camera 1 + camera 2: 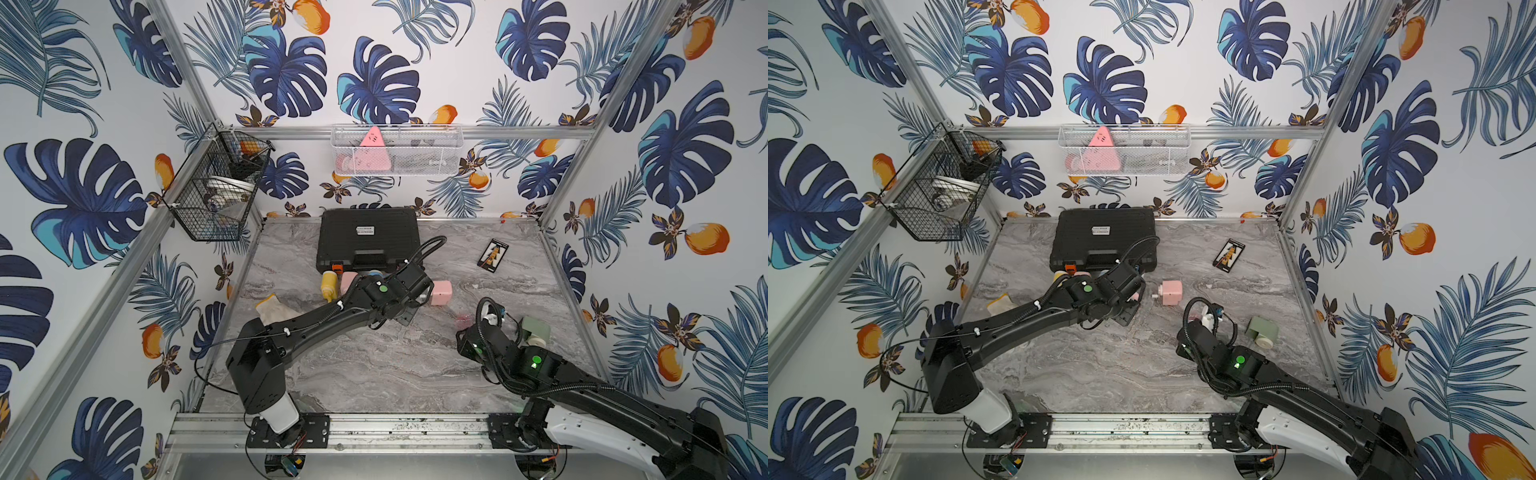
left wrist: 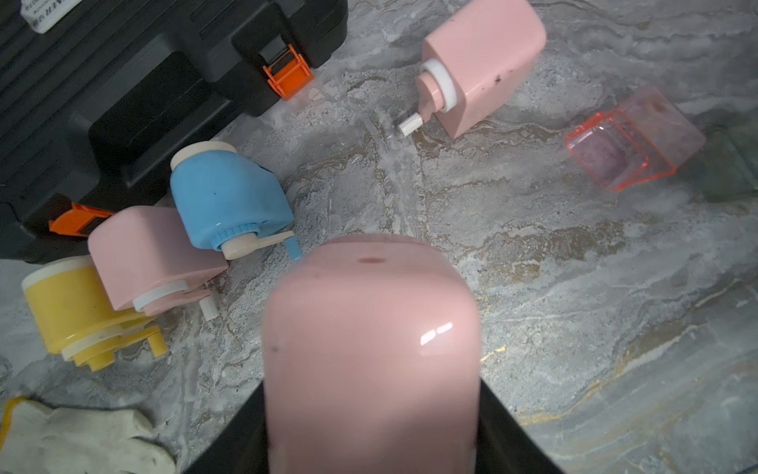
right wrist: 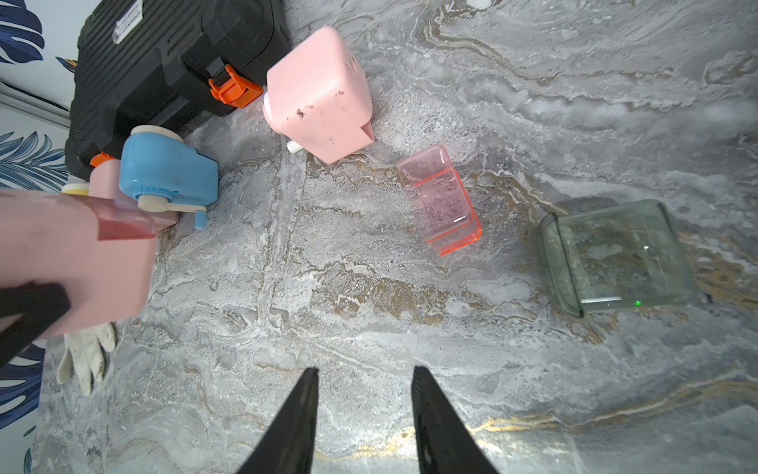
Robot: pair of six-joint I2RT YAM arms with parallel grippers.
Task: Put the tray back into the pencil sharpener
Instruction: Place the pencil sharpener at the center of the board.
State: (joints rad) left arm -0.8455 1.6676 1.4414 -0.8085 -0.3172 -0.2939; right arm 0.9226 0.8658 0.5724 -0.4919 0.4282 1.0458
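Near the middle of the marble table (image 1: 374,365), just in front of the black case (image 1: 368,237) that sits at the back edge, the left gripper (image 2: 371,385) pinches a pink pencil sharpener (image 2: 371,336). Its two black fingers (image 2: 504,427) press on opposite sides of the body and hold it clear of the surface. From the right wrist view, the end of that sharpener turned toward the right arm shows a darker pink panel (image 3: 123,223). I cannot tell whether it is a tray front or an opening.

Toward the right edge, the right gripper (image 3: 365,369) hangs above bare marble with its jaws spread. Nothing is between them and they touch nothing.

The pink clear tray (image 3: 441,201) lies on the table ahead of the right gripper and apart from both grippers. It sits between a second pink sharpener (image 3: 320,94) lying on its side and a greenish clear tray (image 3: 615,258). It is close to the second sharpener, but the two do not touch.
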